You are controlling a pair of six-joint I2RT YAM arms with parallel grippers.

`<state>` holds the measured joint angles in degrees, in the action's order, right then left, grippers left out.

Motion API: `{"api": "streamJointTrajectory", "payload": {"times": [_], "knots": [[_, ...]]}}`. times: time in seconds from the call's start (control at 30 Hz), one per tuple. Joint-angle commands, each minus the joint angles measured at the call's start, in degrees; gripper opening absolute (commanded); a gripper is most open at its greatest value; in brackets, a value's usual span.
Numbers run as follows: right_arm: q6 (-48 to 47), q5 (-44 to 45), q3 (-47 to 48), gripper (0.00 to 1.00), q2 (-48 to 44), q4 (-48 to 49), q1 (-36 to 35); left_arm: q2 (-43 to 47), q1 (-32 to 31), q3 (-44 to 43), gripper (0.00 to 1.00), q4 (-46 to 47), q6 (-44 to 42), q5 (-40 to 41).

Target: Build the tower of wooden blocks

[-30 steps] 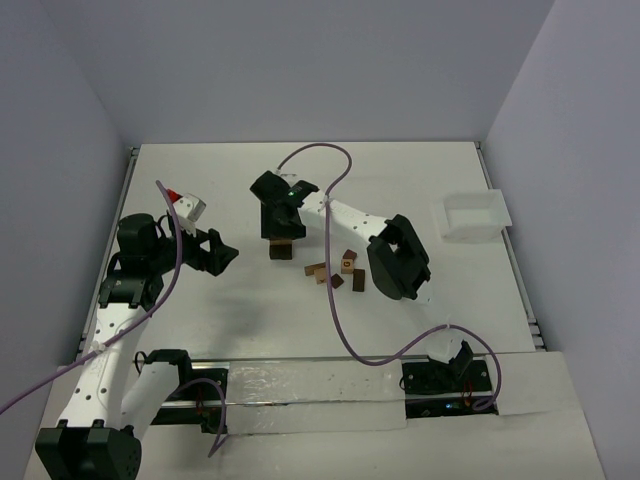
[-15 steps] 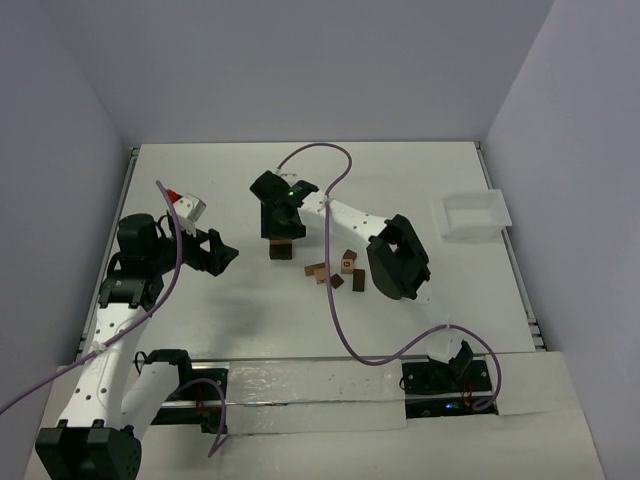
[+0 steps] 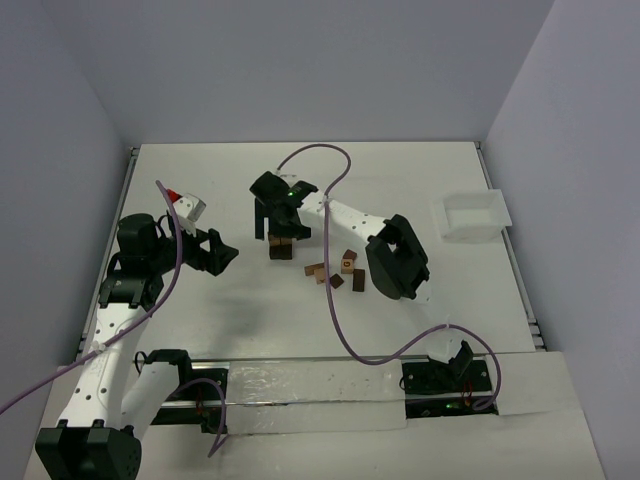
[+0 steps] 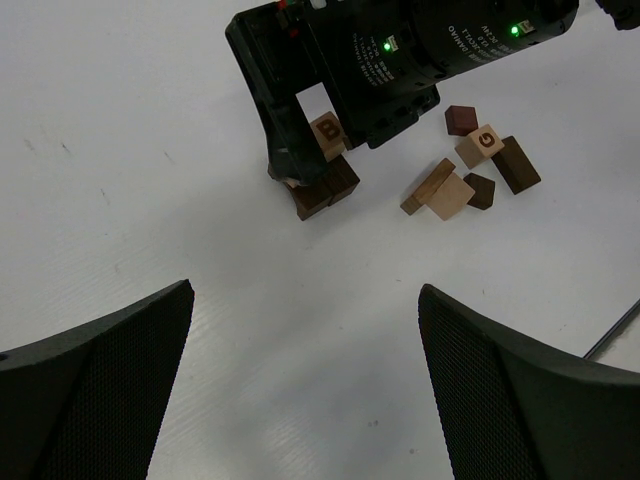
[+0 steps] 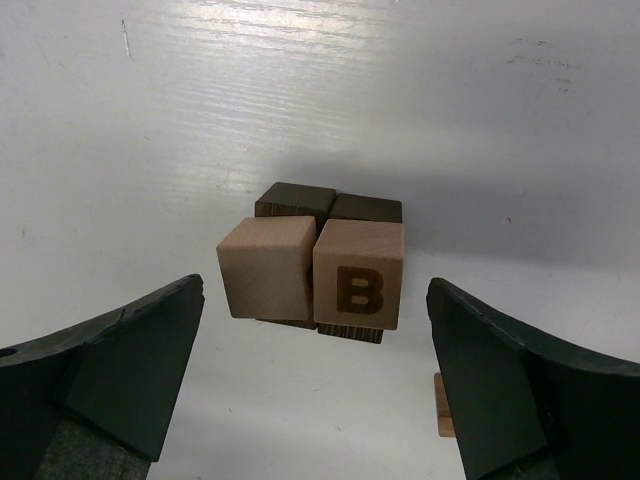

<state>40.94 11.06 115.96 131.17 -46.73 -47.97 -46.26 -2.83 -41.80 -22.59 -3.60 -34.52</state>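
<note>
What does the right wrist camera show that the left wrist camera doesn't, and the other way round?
Only the right wrist view: a plain tan block sitting beside the B block on top of the wood block tower; the left wrist view hides it behind a finger. Only the left wrist view: the loose blocks lying apart from the tower, among them a G block, and the open left gripper. Both: the tower's B block, with the open right gripper around the tower.

wood block tower (image 5: 312,268) | two tan blocks, one marked b, side by side | atop dark brown blocks | upright
</note>
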Motion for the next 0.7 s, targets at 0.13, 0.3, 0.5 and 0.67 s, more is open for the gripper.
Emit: {"api": "streamJointTrajectory", "payload": {"times": [0.13, 0.3, 0.5, 0.67], "knots": [[0.28, -0.16, 1.78, 1.00, -1.46, 1.12, -0.60, 0.24, 0.28, 0.08, 0.99, 2.99, 0.40, 0.45], [-0.16, 0.50, 0.44, 1.00, -4.20, 1.20, -1.81, -0.21, 0.28, -0.21, 0.99, 3.08, 0.67, 0.44], [-0.56, 3.82, -0.04, 1.00, -3.69, 1.03, -1.92, -0.10, 0.28, -0.65, 0.99, 3.04, 1.00, 0.42], [0.05, 5.75, 1.37, 1.00, -1.74, 0.38, -1.63, 0.17, 0.28, -0.56, 0.99, 2.82, 0.96, 0.57]]}}
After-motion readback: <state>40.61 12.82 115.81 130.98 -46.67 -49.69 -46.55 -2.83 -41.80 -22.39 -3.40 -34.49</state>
